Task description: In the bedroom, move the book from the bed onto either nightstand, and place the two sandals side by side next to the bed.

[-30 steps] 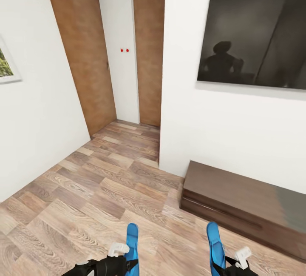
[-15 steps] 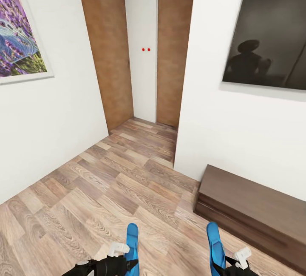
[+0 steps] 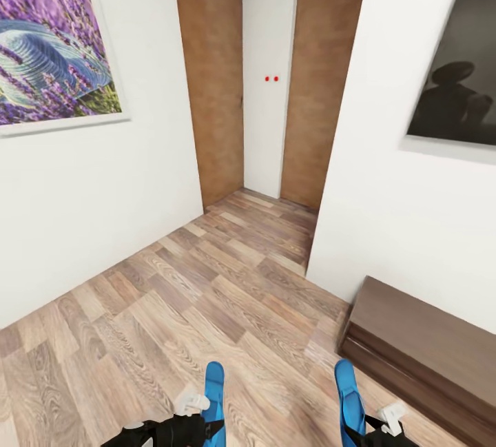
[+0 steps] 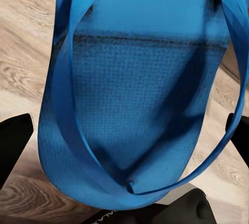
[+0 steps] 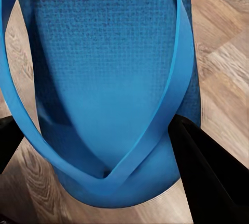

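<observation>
I carry the two sandals, both bright blue, one in each hand. At the head view's lower edge my left gripper (image 3: 207, 426) is shut on the left sandal (image 3: 215, 386), and my right gripper (image 3: 366, 433) is shut on the right sandal (image 3: 348, 392). Both soles point forward above the wood-plank floor. In the left wrist view the sole and straps (image 4: 135, 89) lie between dark fingers (image 4: 13, 146). The right wrist view shows the other sole (image 5: 104, 79) beside a dark finger (image 5: 218, 172). The book, the bed and the nightstand are out of view.
A long dark bench-like unit (image 3: 427, 344) stands against the right wall. Two brown doors (image 3: 213, 82) (image 3: 317, 82) close off a short passage ahead. A lavender picture (image 3: 48, 61) hangs on the left wall and a dark panel (image 3: 458, 82) on the right wall.
The camera has turned left: doors, bench and dark panel slid right in the picture, and the lavender picture came into view. Both sandals stay held as before.
</observation>
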